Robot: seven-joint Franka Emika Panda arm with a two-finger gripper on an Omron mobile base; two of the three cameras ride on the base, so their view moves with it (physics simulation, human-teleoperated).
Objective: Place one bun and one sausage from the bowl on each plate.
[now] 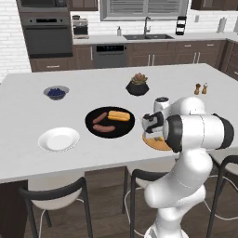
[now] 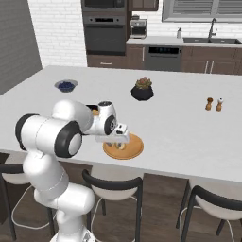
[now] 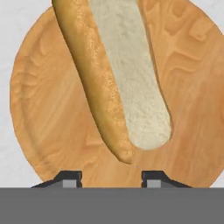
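A split bun [image 3: 118, 83] lies on the round wooden plate [image 3: 43, 109], its near end just ahead of my gripper [image 3: 111, 179]. The fingertips [image 3: 70, 178] stand apart and touch nothing, so the gripper is open. From the base, my gripper [image 1: 155, 135] hangs low over the wooden plate [image 1: 158, 145] at the counter's near edge, with the arm covering part of it. The black bowl [image 1: 122, 129] to its left holds two sausages [image 1: 104, 128] and one bun [image 1: 119, 115]. The white plate [image 1: 58, 139] is bare, left of the bowl.
A small grey bowl of blueberries [image 1: 56, 92], a potted plant [image 1: 137, 85] and two shakers [image 1: 201, 88] stand farther back on the island. Dark-framed stools [image 1: 56, 195] line the near edge below the counter.
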